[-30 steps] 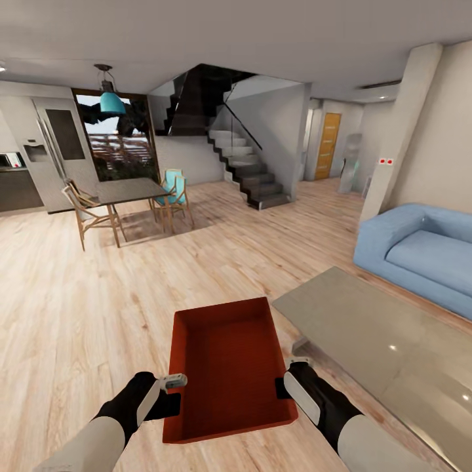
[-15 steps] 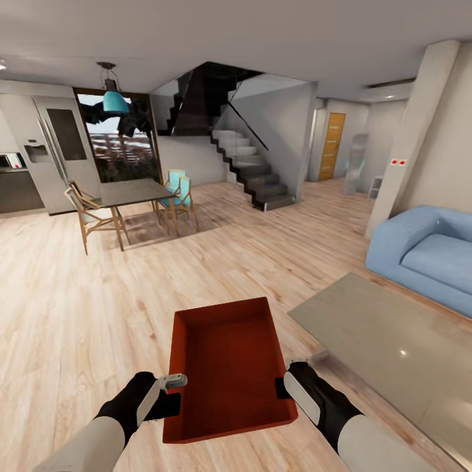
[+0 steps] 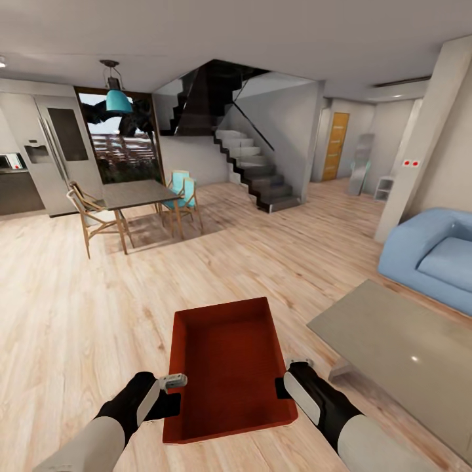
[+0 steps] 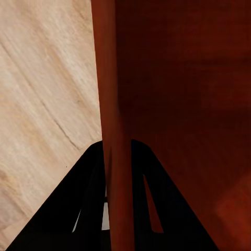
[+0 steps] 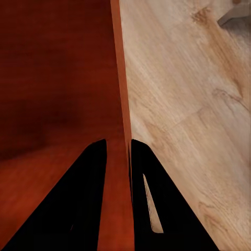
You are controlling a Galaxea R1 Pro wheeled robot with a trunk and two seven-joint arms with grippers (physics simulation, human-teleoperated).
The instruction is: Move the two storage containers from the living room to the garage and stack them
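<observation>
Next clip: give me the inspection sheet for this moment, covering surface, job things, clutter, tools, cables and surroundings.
Surface: light wood plank floor, no dark concrete in sight.
Job's things: one orange-red storage container, empty, carried level above the floor between both arms.
Clutter: nothing seen inside the container.
Tools: left tool clamps the container's left wall; right tool clamps its right wall; each wrist view shows a wall between the fingers.
Cables: nothing seen.
Surroundings: grey low table to the right, blue sofa beyond it, dining table with chairs, staircase, orange door at the far end.
</observation>
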